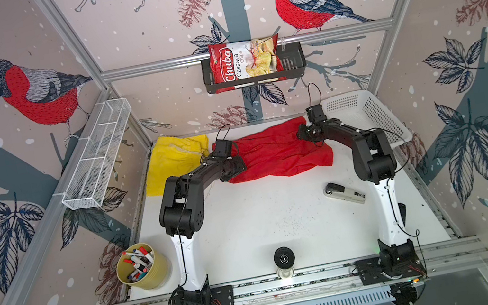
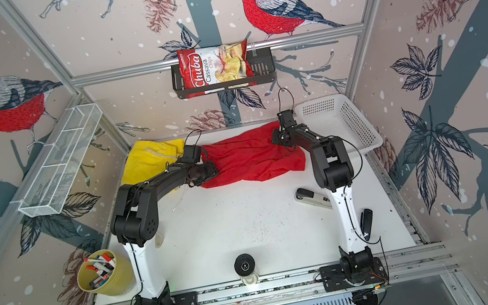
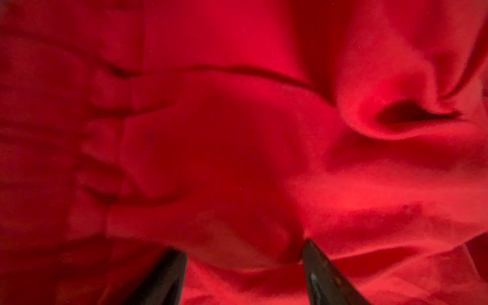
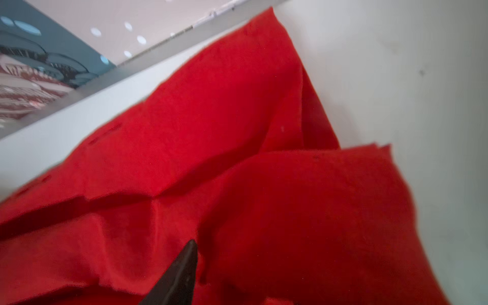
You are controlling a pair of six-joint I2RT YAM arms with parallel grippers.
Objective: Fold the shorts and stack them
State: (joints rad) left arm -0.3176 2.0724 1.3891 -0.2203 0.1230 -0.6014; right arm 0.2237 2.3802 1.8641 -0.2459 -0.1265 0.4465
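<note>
The red shorts (image 1: 277,154) (image 2: 247,159) lie spread and crumpled across the back of the white table. The yellow shorts (image 1: 170,163) (image 2: 146,163) lie beside them at the back left, partly under my left arm. My left gripper (image 1: 233,168) (image 3: 244,250) presses down on the left end of the red shorts (image 3: 237,132); it is open, its two fingers wide apart with a bulge of cloth between them. My right gripper (image 1: 309,133) is at the right end of the red shorts (image 4: 237,132). Only one finger (image 4: 182,274) shows in its wrist view; red cloth hides the other.
A white lattice basket (image 1: 365,115) stands at the back right, close to my right arm. A stapler (image 1: 344,193) lies at mid right, a black object (image 2: 367,223) near the right edge, and a yellow cup of markers (image 1: 140,266) at the front left. A wire shelf (image 1: 98,158) hangs on the left wall.
</note>
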